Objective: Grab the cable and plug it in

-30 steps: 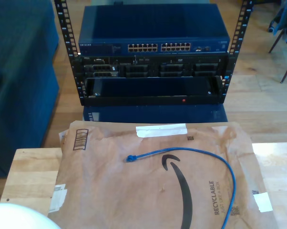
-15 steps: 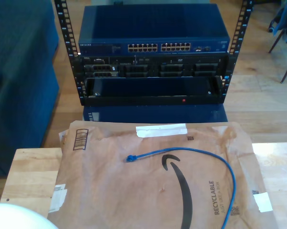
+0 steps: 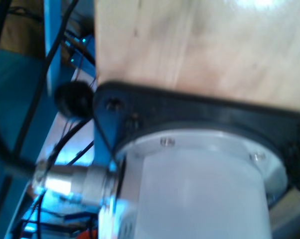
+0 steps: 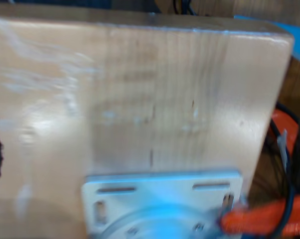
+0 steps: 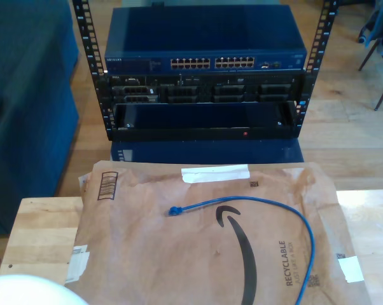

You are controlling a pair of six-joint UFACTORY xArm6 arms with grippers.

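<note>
Thin bright blue network cable [image 5: 268, 213] lies loose on brown paper mailer [image 5: 147, 254] covering wooden surface [image 5: 42, 232]; second wrist view's gripper is open, the other gripper's state can't be told.

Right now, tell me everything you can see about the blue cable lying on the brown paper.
The cable is a thin, bright blue network cable lying loose on the brown paper mailer. Its small blue plug sits near the middle of the mailer, pointing toward the exterior view's left. From there the cable arcs toward the exterior view's right, then bends down and runs off the picture's lower edge, so its other end is out of sight. Nothing grips it. It is not plugged into the switch beyond.
</note>
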